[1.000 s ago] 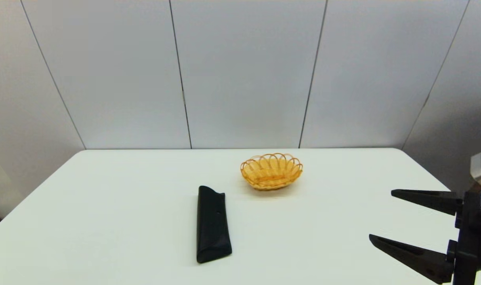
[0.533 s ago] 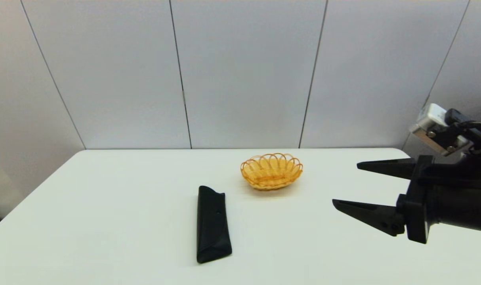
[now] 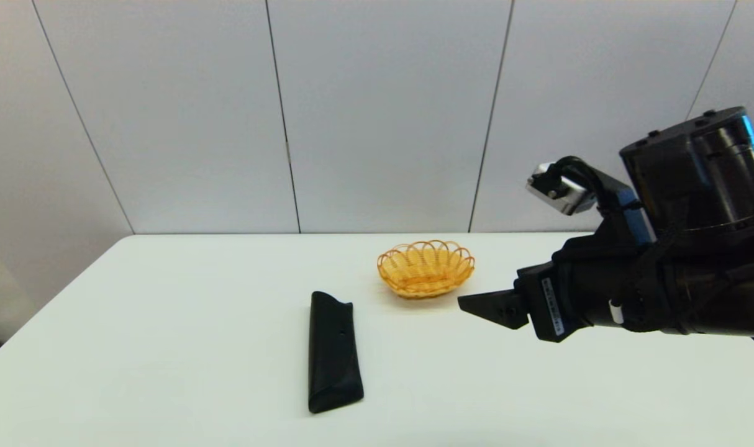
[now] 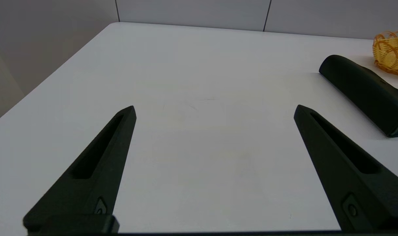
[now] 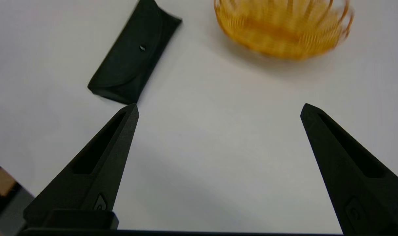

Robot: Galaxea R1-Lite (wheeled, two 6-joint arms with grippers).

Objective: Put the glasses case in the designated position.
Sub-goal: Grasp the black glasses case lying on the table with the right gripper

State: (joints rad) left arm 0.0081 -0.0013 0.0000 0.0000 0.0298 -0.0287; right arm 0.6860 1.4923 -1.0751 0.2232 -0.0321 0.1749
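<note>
The glasses case (image 3: 333,351) is a long black pouch lying flat on the white table (image 3: 166,323), lengthwise toward me, left of and nearer than the basket. My right gripper (image 5: 218,108) hovers above the table to the right of the case, open and holding nothing. The right wrist view shows the case (image 5: 133,55) beyond the gripper, off one fingertip. In the head view only one right finger (image 3: 489,308) shows, pointing left just below the basket. My left gripper (image 4: 215,109) stands open and empty low over the table's left side, with the case (image 4: 366,90) off to its side.
A small orange wicker basket (image 3: 425,268) stands behind and to the right of the case; it also shows in the right wrist view (image 5: 281,29) and the left wrist view (image 4: 390,52). A grey panelled wall (image 3: 377,112) rises behind the table's far edge.
My right arm has moved left from the right edge, its open fingers now near the basket. The case and basket have not moved.
</note>
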